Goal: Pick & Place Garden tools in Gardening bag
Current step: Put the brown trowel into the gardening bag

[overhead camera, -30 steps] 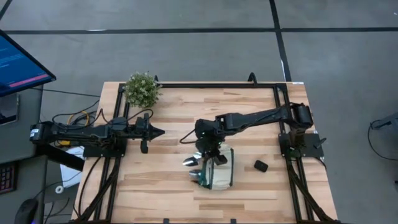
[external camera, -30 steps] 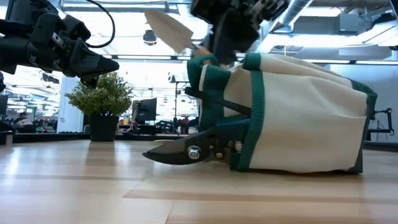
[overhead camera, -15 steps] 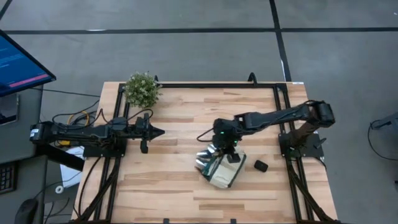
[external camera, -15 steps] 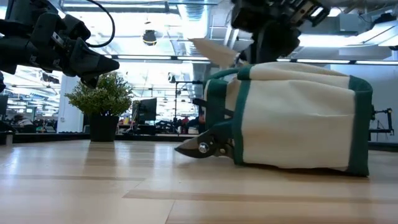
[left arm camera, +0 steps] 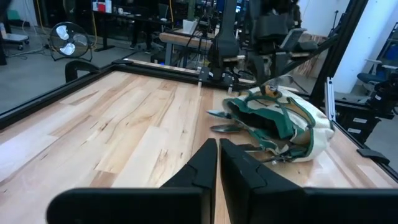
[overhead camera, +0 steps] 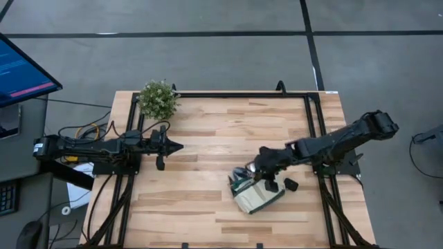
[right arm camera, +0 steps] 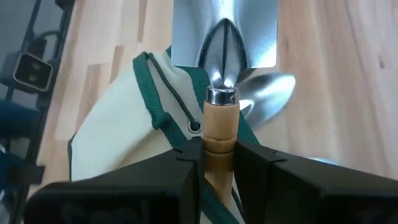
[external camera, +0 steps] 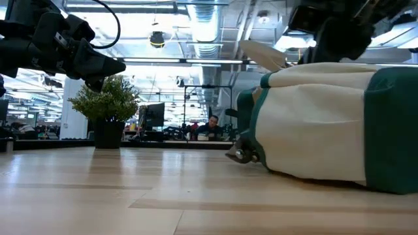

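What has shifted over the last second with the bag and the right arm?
The right gripper, still shut on the trowel, has swung toward the table's right side, and the gardening bag has slid and turned that way with it. The left gripper, shut, and the potted plant have not moved.

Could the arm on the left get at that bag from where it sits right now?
Probably yes: bare table lies between the left gripper and the gardening bag. But the right gripper, holding a trowel, hangs over it.
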Controlling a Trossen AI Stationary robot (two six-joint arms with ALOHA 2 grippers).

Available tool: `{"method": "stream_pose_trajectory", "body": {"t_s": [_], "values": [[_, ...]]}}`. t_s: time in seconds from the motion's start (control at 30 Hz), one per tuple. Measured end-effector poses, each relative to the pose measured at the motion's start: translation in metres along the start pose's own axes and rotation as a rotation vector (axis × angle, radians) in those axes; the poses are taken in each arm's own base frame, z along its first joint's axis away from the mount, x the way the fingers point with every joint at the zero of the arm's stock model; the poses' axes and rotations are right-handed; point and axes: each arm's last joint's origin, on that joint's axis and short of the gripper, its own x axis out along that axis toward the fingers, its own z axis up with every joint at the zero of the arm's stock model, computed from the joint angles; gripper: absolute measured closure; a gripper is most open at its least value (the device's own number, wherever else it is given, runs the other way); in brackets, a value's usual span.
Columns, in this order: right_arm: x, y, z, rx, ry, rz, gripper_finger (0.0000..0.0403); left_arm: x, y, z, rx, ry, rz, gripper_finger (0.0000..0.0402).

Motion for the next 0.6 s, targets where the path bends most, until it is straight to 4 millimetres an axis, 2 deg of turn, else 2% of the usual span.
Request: {"method": "stream_pose_trajectory", "body": {"t_s": [0.13,0.3,0.6], "values": [[0.006,0.018,-0.013,0.024,-0.019,-0.024,0.0351,0.0,0.0,0.0,0.0,-0.002,0.0,0.0384],[0.004,0.036,-0.019,0.053,-0.041,-0.009,0.0351,0.0,0.0,0.0,0.0,-0.004,-0.001,0.0384],[-0.018,0.044,-0.015,0.237,-0.058,0.142,0.0351,0.0,0.0,0.001,0.0,-0.005,-0.001,0.0384]]}}
